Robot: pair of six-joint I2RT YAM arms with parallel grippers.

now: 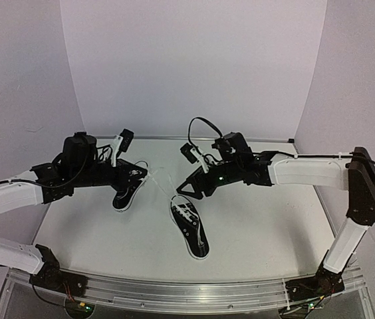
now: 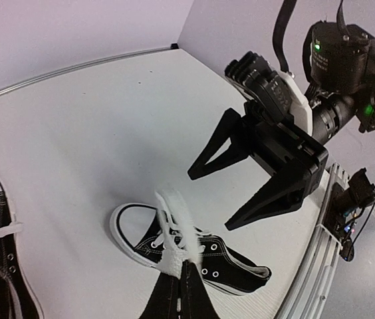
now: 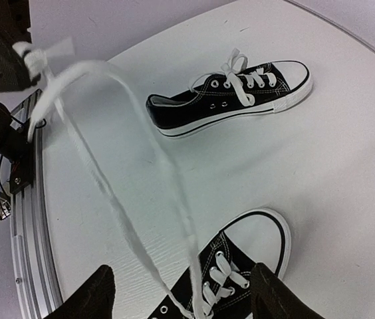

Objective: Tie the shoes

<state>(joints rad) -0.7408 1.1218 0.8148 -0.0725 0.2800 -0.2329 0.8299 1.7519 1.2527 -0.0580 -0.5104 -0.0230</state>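
The left fingers [image 2: 164, 302] clenched the raised white lace [image 2: 171, 232] of the black canvas sneaker [image 2: 234, 266]; the released right fingers [image 2: 221, 146] probably needed to grasp it next.

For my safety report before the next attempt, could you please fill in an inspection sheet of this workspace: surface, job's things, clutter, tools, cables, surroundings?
Surface: white table.
Job's things: centre shoe sole down, its lace pulled up and taut; left shoe sole down, lace tied in a bow.
Clutter: nothing seen.
Grippers: left tool shut on the lace; right tool open above the centre shoe, holding nothing.
Cables: black cable loops above the right wrist.
Surroundings: white walls; metal rail at the near edge.
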